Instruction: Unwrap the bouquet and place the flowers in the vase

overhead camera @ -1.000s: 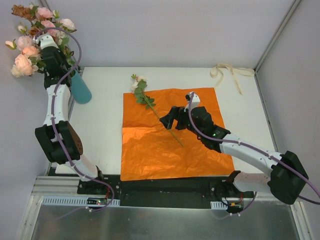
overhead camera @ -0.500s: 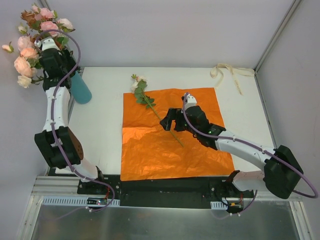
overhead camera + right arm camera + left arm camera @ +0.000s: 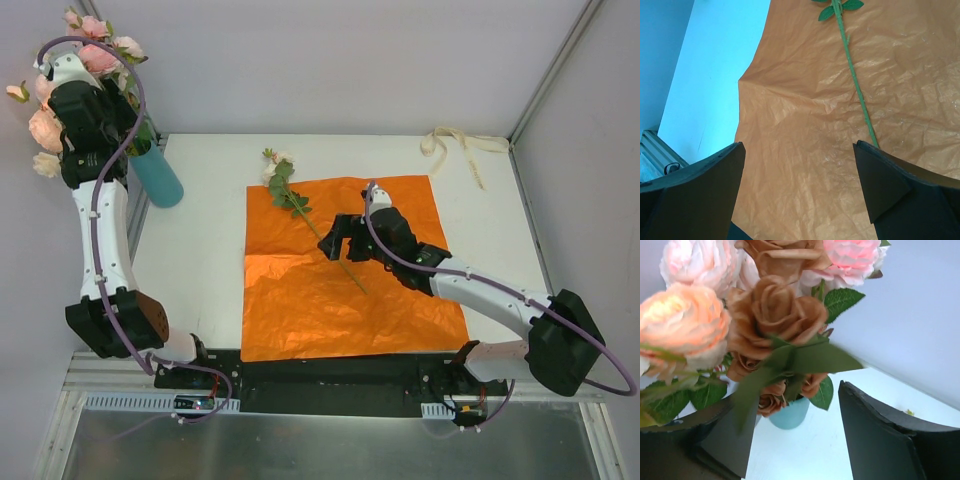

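Overhead, flowers [image 3: 45,128]: we see them bunched in the vase [image 3: 160,180], far-left corner.
Left gripper [image 3: 787,405]: jaws apart among the blooms, gripping nothing.
Right gripper [image 3: 798,146]: spread wide over one stem [image 3: 858,85] lying on orange paper [image 3: 790,100].

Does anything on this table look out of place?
One stray flower lies alone on the orange paper, its head past the far edge, while the other flowers stand in the vase. A cream ribbon lies loose at far right.
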You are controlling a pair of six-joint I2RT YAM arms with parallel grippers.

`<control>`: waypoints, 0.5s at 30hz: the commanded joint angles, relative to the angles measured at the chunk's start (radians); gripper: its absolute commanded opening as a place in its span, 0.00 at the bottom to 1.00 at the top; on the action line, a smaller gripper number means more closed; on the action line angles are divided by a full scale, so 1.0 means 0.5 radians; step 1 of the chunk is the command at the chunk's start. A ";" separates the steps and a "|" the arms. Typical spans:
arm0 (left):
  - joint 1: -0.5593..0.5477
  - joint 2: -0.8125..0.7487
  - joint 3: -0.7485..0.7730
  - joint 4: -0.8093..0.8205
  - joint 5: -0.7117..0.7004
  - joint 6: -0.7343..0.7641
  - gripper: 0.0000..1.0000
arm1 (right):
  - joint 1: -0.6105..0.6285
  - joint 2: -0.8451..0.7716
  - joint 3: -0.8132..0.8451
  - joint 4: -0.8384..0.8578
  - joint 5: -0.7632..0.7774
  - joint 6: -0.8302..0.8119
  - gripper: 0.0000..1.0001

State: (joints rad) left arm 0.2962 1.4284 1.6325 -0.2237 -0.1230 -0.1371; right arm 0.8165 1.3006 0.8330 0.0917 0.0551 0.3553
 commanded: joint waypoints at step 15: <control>-0.052 -0.374 -0.200 -0.519 0.838 -0.398 0.64 | -0.114 0.374 0.389 -0.306 0.080 -0.235 0.71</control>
State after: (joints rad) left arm 0.2943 1.3613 1.5600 -0.4313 0.1387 -0.2543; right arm 0.7784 1.4315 0.9421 -0.0101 0.0723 0.2840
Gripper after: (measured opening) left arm 0.637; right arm 0.793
